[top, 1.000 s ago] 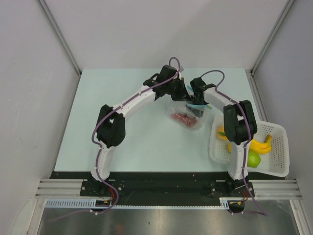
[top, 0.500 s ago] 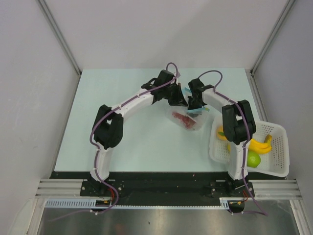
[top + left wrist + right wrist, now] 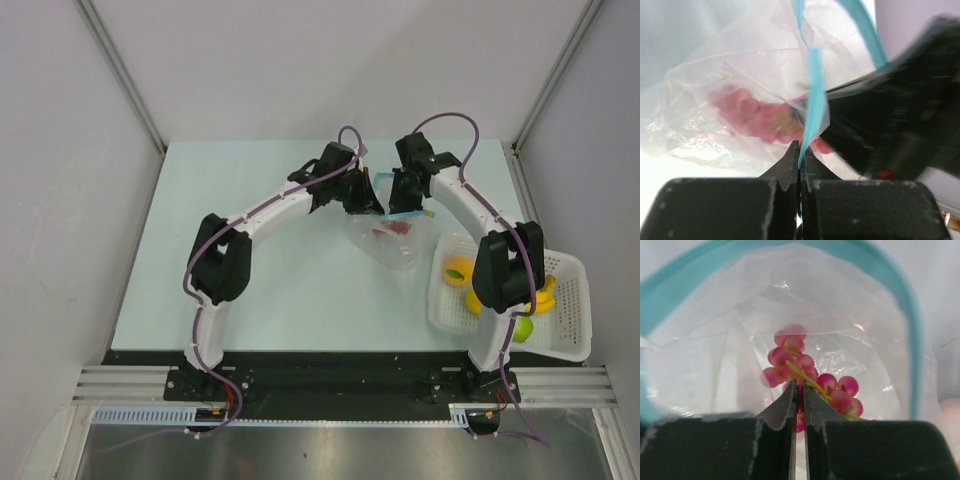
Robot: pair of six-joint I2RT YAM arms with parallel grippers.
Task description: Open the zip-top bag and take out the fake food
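**Left jaws:** pressed together, pinching the teal zip strip (image 3: 815,90) of the bag (image 3: 715,75). In the left wrist view the strip rises straight from the tips up the middle of the frame. The clear pouch spreads to the upper left of them.

**Right jaws:** standing almost together, with only a hairline slit between. They sit at the bag's open mouth, pointing in, and the strip arcs round the left, top and right of the right wrist view. Whether they nip the film cannot be told.

**Berries** (image 3: 805,365): a red cluster on a green stem, inside the bag. It lies just beyond the right tips at centre frame. In the left wrist view it shows through the film, above and left of the left tips.

**Bag, top view:** slung between the two sets of jaws, just right of centre frame, its belly sagging toward the table (image 3: 250,280).

**Basket** (image 3: 570,262): white and perforated, at the lower right of the top view, near the bag and partly behind the right arm. It holds an orange (image 3: 459,270), a banana (image 3: 548,290) and a green apple (image 3: 520,325).
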